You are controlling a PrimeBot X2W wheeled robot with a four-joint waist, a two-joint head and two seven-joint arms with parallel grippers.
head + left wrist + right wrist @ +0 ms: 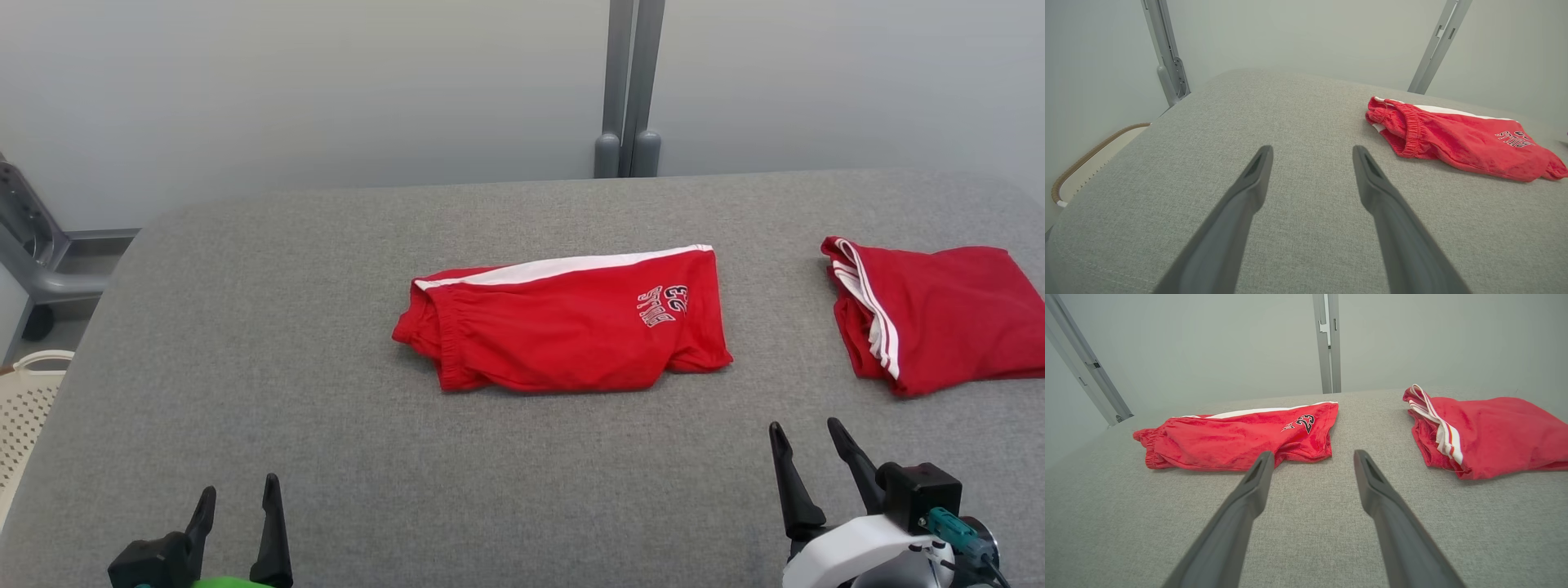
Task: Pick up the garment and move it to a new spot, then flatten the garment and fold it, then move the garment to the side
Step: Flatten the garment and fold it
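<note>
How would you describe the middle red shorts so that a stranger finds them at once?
On the grey table, two red garments lie apart. The shorts are the middle one, left of the other garment. Only they bear a printed 23 and one broad white band.

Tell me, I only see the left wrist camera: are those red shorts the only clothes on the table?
Observer: No. A second red garment lies to the robot's right of the red shorts, apart from them.
Operator: Does it have stripes?
Observer: Yes, thin white stripes run along its edge nearer the shorts.
Operator: Where's the other arm?
Observer: The right end effector is open near the table's front edge, holding nothing.
</note>
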